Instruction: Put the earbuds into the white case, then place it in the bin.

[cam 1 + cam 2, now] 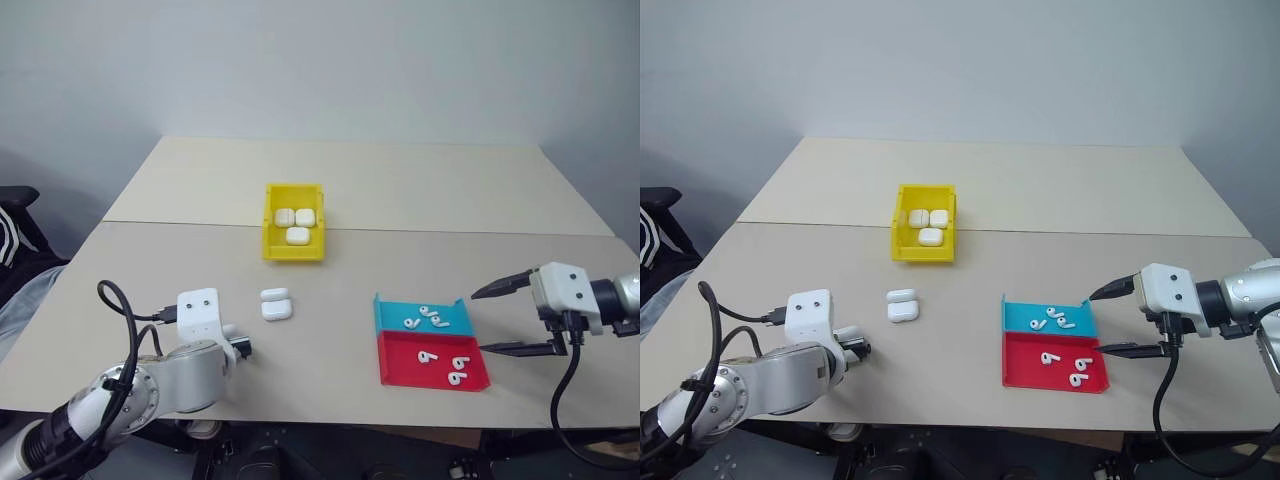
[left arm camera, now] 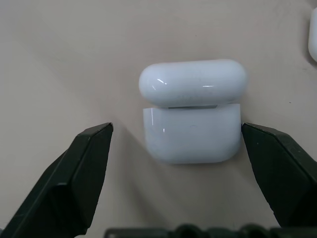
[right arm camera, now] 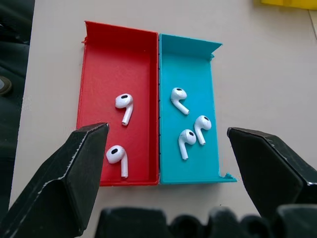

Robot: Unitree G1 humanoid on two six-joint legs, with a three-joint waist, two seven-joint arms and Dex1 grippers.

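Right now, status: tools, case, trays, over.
Both tools open, empty. Left tool straddles the open case. Right tool hangs over red tray and blue tray, earbuds inside. Nothing in the way.

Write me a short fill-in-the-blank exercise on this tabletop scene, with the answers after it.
1. The yellow bin already holds ____ closed white cases.
2. The white case on the table, between the left gripper's open fingers, has its lid ____.
3. Beside the red tray stands a ____ tray.
4. The right gripper, fingers open, hovers by the trays and holds ____.

Answers: three; open; blue; nothing
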